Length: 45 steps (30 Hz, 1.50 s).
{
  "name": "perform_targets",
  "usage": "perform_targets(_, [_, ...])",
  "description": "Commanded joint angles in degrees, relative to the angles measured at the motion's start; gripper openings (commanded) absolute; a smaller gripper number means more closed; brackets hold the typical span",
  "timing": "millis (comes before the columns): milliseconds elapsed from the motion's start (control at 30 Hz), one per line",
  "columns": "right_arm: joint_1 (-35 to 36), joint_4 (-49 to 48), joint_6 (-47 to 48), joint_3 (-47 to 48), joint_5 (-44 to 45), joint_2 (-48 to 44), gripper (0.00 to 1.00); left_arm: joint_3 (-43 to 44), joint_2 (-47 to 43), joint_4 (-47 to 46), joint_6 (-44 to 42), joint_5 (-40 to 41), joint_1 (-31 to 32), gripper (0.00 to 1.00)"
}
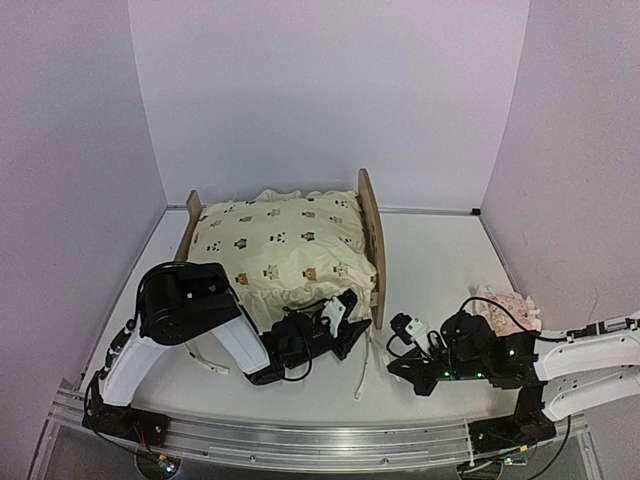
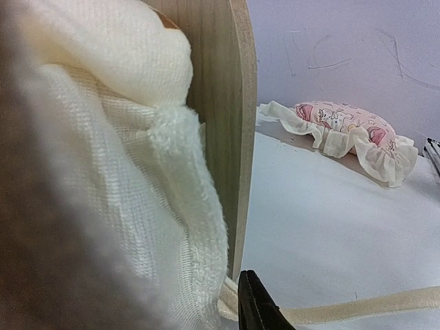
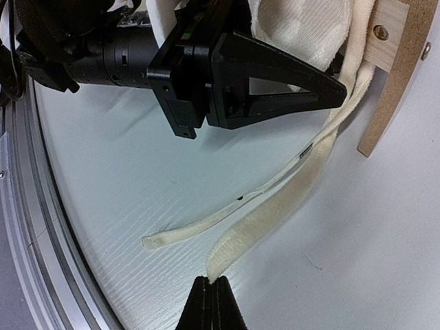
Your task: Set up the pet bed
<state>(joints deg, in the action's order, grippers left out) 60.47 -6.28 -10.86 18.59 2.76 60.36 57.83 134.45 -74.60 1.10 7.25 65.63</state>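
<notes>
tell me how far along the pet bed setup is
Done: cream cushion lies in the pet bed. In hand: left end effector at the cushion's near corner; right end effector, shut, at the end of a loose tie. To do: ties lie unfastened on the table; pink pillow lies off the bed.

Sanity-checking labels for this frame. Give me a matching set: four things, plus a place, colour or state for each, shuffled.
1 cushion
2 pillow
3 tie
4 right gripper

A shut
B pink, on the table's right side
C cream, in the bed
D limp on the table beside the bed

Pairs: 1-C, 2-B, 3-D, 4-A
</notes>
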Motion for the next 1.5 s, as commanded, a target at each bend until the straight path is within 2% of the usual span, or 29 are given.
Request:
perform_targets(0, [0.32,-0.06,-0.48,-0.14,-0.33,-0.27,0.0,1.85,0.6,-12.24,-0.25,0.18,-0.27,0.26])
perform_targets(233, [0.27,-0.07,-0.7,-0.04,-0.24,-0.06,0.0,3.32,0.97,-12.74,-0.98,0.1,-0.26,0.15])
perform_targets(300, [0.29,-0.08,-0.77,-0.02,-0.33,-0.14,0.0,4.19,1.13,-12.37,-1.01,0.4,-0.28,0.17])
perform_targets(367, [0.27,-0.07,-0.91,0.02,-0.43,-0.16,0.0,5.03,1.27,-11.92,-1.01,1.32,-0.25,0.27])
perform_targets(433, [0.3,-0.07,-0.99,0.04,-0.55,-0.17,0.0,5.57,1.39,-11.61,-1.01,2.65,-0.28,0.3])
perform_targets(500, [0.27,0.0,-1.08,0.04,-0.65,-0.15,0.0,5.91,1.5,-11.61,-1.01,3.72,-0.24,0.25])
perform_targets(600, [0.28,0.04,-1.12,0.13,-0.56,-0.16,0.0,5.61,1.51,-12.55,-1.01,4.8,-0.17,0.07])
perform_targets(667, [0.29,0.02,-1.29,0.24,0.01,-0.19,0.0,4.6,1.0,-13.45,-1.01,5.11,-0.09,0.0])
perform_targets(933, [0.3,0.03,-1.55,3.95,6.61,1.3,0.0,-1.02,-3.87,-11.75,-3.29,4.95,1.52,0.0])
perform_targets(1233, [0.28,-0.12,3.44,14.01,17.24,12.05,0.0,-6.61,-10.76,-8.55,-2.47,3.99,2.86,0.0])
perform_targets(1467, [-0.52,-2.05,8.39,21.32,21.27,23.24,0.0,-7.49,-13.17,-6.15,-1.08,2.45,3.01,0.0])
